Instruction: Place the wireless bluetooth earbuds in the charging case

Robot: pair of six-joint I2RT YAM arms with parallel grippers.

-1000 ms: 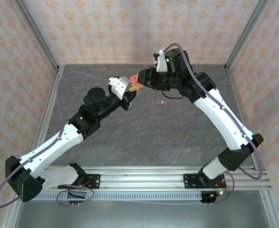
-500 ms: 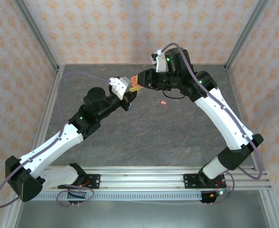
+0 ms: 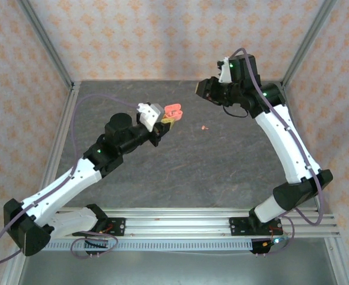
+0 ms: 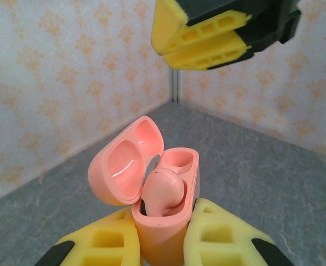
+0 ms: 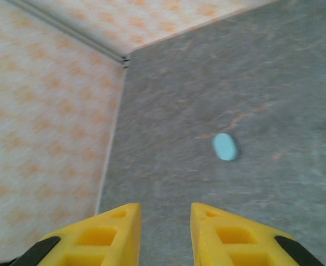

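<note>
right gripper [image 3: 202, 88]: withdrawn within 1 s from the charging case [image 3: 173, 110]; now well apart, toward the far right corner
right arm: swung rightward
charging case: no longer covered from above, open lid in plain view

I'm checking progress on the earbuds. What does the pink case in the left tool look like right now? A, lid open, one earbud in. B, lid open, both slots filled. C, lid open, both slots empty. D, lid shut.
A: the case has its lid open, with one pink earbud seated and the far slot looking empty.
</note>
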